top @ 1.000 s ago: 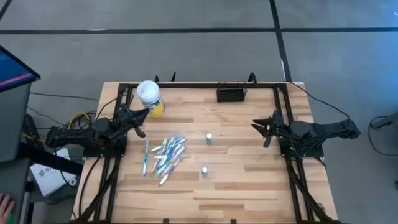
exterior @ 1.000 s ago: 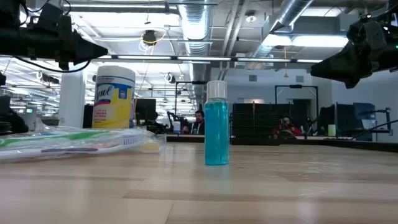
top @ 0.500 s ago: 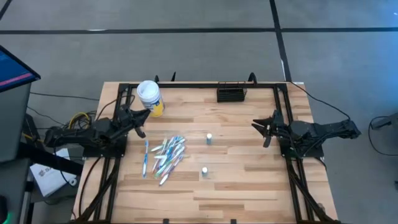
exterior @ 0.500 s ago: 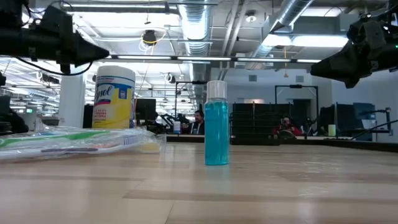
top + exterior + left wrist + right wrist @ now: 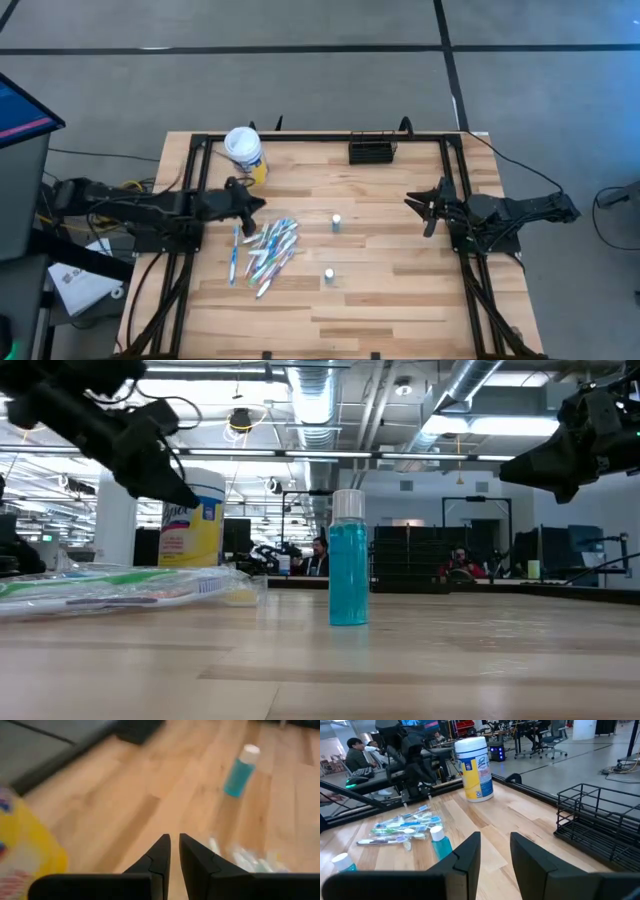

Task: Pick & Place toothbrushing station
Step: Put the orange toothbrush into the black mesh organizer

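The worktop [image 5: 400, 290] is pale planked wood with a smooth, faintly glossy finish. The toothbrushing station [image 5: 371, 152] is matt black wire. The tub [image 5: 475, 769] is glossy white plastic with a yellow paper-like label.

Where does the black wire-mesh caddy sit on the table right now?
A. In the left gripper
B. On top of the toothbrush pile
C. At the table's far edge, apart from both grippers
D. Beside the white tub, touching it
C: the black wire-mesh caddy stands alone at the far edge, clear of the left gripper and right gripper.
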You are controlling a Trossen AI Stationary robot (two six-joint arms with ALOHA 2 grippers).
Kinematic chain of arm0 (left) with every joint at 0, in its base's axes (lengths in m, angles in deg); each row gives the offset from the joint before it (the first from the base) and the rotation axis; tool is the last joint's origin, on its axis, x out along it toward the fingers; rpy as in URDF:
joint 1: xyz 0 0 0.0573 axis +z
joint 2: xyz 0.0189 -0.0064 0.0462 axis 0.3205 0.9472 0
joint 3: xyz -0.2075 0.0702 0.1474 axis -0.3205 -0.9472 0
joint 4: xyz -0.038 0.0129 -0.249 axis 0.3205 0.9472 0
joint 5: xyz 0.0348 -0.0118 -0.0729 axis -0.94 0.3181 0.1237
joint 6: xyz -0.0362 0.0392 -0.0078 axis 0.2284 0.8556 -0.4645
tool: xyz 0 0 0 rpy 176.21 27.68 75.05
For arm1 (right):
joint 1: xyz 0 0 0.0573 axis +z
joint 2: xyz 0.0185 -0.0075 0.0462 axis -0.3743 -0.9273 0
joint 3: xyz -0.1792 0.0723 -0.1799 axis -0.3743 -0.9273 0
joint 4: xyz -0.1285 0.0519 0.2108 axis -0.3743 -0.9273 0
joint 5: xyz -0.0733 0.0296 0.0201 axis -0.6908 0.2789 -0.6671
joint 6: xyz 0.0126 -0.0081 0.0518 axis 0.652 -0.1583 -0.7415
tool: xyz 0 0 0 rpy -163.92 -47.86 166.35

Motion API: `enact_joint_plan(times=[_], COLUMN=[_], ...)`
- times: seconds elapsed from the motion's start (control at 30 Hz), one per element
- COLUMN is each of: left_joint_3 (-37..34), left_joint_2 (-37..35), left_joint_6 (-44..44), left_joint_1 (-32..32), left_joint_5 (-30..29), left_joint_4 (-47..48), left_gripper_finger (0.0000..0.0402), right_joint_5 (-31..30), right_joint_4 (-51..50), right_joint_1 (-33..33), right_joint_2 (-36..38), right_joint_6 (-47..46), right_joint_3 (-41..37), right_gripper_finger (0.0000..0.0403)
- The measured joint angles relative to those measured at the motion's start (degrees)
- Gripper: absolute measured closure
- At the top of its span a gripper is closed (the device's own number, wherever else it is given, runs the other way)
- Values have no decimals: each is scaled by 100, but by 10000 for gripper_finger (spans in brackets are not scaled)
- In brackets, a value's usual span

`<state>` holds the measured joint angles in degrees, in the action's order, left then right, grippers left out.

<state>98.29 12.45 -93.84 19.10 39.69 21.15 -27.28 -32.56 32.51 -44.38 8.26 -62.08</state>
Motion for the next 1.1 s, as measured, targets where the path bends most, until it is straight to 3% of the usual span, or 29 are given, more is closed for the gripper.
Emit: enact_joint_plan(times=[0.13, 0.37, 0.57, 0.8, 1.1], left_joint_3=[252, 282, 282, 282, 280], left_joint_2=[431, 462, 473, 476, 1253], left_joint_6=[-8, -488, -1167, -1515, -1909], left_joint_1=[-1, -71, -361, -487, -485], left_joint_5=[613, 1273, 1323, 1173, 1012], left_joint_4=[-5, 562, 1204, 1244, 1246], left_gripper_finger=[366, 366, 359, 307, 263], right_joint_5=[0, 1, 2, 2, 2], right_joint_4=[0, 0, 0, 0, 0], right_joint_1=[0, 0, 0, 0, 0], right_joint_2=[0, 0, 0, 0, 0], right_joint_6=[0, -17, -15, -13, -11], right_joint_3=[0, 0, 0, 1, 2], right_gripper_finger=[305, 305, 305, 305, 305])
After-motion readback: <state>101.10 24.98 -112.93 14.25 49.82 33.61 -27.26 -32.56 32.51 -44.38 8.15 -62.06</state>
